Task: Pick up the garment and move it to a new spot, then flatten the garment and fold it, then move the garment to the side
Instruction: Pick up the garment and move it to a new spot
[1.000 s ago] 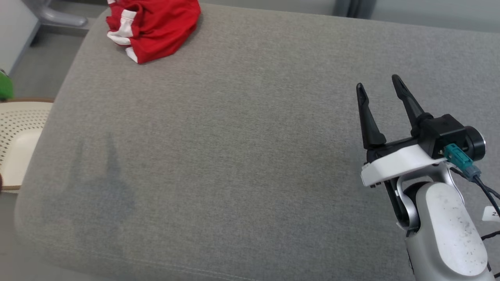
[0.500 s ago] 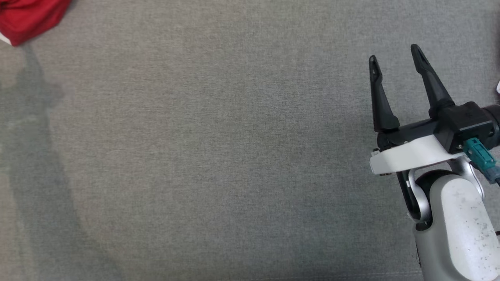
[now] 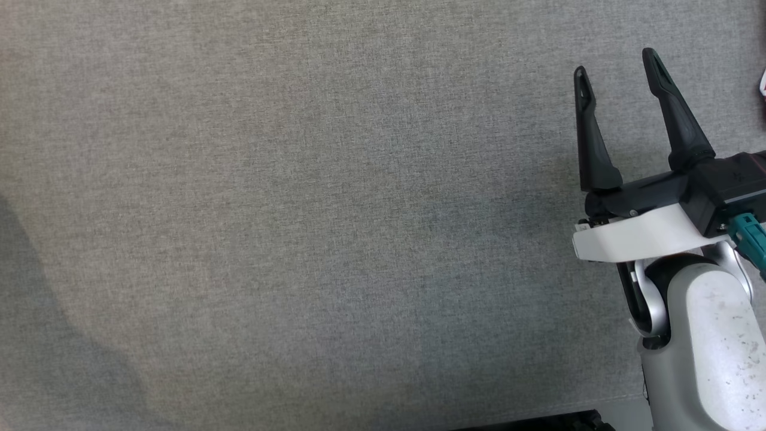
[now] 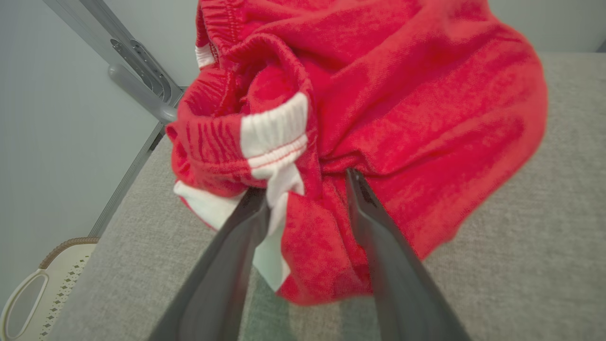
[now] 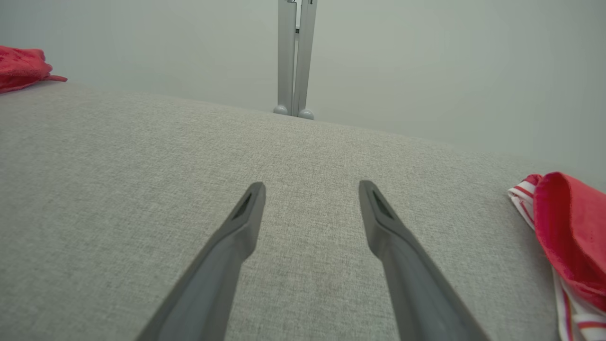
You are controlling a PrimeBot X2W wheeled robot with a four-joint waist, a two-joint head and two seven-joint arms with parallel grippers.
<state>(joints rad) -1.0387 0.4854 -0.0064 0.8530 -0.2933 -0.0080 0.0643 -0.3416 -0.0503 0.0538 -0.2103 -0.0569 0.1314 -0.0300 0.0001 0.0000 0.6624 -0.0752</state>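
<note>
None of the steps is finished: the red garment (image 4: 402,94) lies crumpled at the grey cushion's (image 4: 544,246) edge. The left hand (image 4: 305,182) straddles a fold, fingers (image 4: 378,227) apart, unclamped; the right hand (image 3: 617,63) hangs released.

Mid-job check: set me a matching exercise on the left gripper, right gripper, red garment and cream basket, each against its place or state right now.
Things:
1. left gripper
2. right gripper
3. red garment
4. cream basket

Places or states:
A. jaws open over the bare grey cushion
B. bunched in a heap on the cushion
C. jaws apart, tips pushed into red cloth
D. beside the cushion, lower down

Pairs: 1-C, 2-A, 3-B, 4-D
</note>
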